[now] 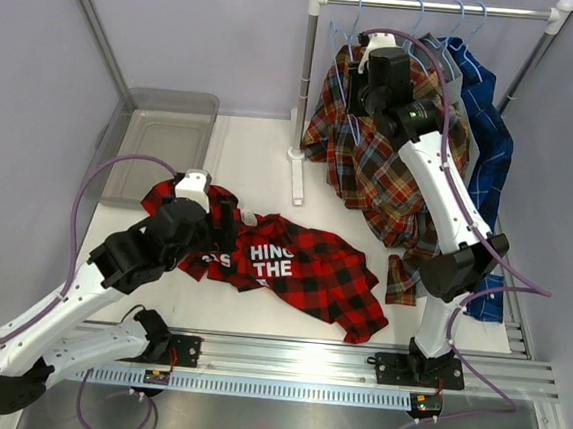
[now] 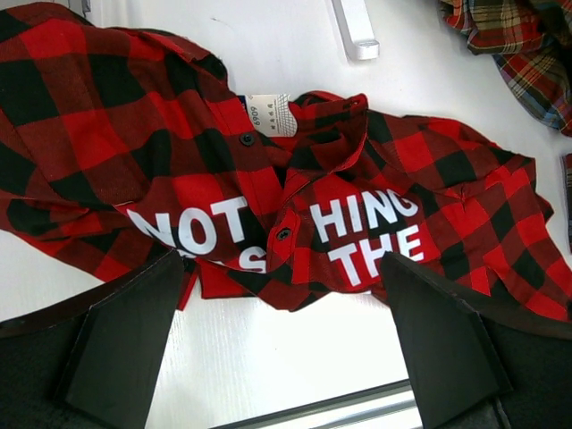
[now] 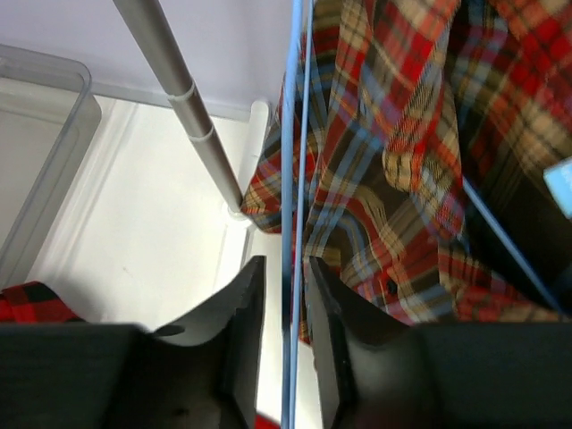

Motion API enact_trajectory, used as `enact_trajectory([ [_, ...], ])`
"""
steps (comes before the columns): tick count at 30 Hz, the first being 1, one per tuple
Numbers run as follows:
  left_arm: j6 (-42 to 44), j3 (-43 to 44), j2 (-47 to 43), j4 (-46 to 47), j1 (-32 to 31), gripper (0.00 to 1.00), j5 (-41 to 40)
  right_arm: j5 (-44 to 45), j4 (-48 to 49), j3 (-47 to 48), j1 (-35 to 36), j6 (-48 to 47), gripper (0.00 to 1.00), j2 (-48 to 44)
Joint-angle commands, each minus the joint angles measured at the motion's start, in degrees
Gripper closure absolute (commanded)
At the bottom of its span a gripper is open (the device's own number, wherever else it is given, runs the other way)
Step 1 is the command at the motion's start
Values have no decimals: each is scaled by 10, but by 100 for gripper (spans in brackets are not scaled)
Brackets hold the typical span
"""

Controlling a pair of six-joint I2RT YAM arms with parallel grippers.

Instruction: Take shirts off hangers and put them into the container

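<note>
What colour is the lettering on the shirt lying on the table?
White lettering, clearest in the left wrist view.

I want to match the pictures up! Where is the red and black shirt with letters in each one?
Top external: red-black shirt lies spread out, low middle.
Left wrist: fills most of the picture.
Right wrist: only a scrap, bottom-left corner.
Shared landmark: the orange plaid shirt, in all three.

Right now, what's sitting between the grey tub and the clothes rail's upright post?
Nothing. Only bare white table runs between the container and the post. The top view shows this plainly, and the right wrist view shows the same empty stretch.
</note>
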Motion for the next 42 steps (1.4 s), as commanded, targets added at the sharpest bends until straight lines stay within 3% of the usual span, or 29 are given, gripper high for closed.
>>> enact_trajectory([
  [1,-16,-1,7,15,1,1,10,-1,-6,-20,-1,1,52,-55],
  [2,-16,0,9,15,0,1,12,-3,-6,-28,-1,-1,40,-71],
  [3,-17,0,16,15,1,1,12,-8,-8,-31,0,-3,18,-78],
  [5,-25,3,26,15,1,1,12,-16,-19,-34,-1,-5,3,-104],
  [6,-28,4,37,15,1,1,12,-19,-24,-34,-1,-6,1,-114],
  [12,-56,2,127,15,1,1,-7,-18,-32,-124,0,-5,1,-244],
  [16,-76,10,232,25,1,1,-31,-26,-7,-275,-1,15,1,-378],
  [22,-98,-23,324,122,11,1,-45,-36,-11,-408,-1,38,0,-505],
  [30,-111,-81,411,236,26,3,-8,-59,-21,-494,-1,55,1,-591],
  [35,-130,-85,471,254,28,32,7,-83,-20,-529,-1,69,1,-620],
  [36,-132,-86,474,255,28,51,2,-88,-18,-535,-1,71,1,-628],
  [38,-131,-89,474,262,28,72,-4,-104,-10,-552,0,73,0,-648],
  [39,-130,-91,472,265,28,95,-4,-108,-8,-558,-1,74,1,-656],
  [40,-121,-91,469,269,28,100,-3,-108,-7,-566,-1,76,1,-666],
  [42,-107,-87,451,277,28,100,0,-125,-5,-575,-1,77,1,-677],
])
